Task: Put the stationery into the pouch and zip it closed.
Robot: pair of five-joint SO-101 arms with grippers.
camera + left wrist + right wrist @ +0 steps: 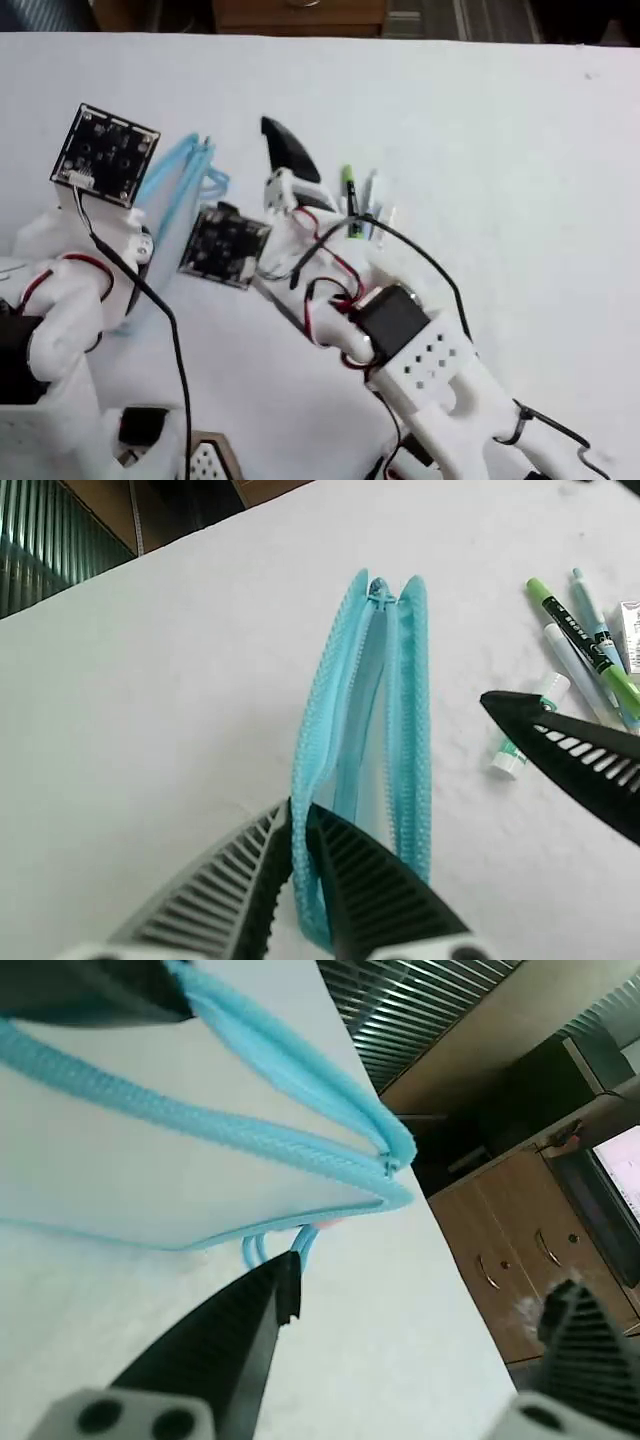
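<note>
A light blue mesh pouch (365, 710) stands on the white table with its zipper mouth open upward. My left gripper (300, 815) is shut on the near end of one rim of the pouch. In the high view the pouch (185, 175) sits just beyond the left arm. My right gripper (425, 1290) is open, right next to the pouch (150, 1160) at its zipper end, with nothing between its fingers. One of its black fingers (565, 750) hangs over the stationery. A green marker (585, 645), a blue pen (592, 610) and a white stick (530, 725) lie beside the pouch.
The stationery (360, 200) lies mid-table, partly under the right arm's cables. The table (520, 150) is bare white to the right. Its far edge (400, 38) borders a wooden cabinet (520, 1250).
</note>
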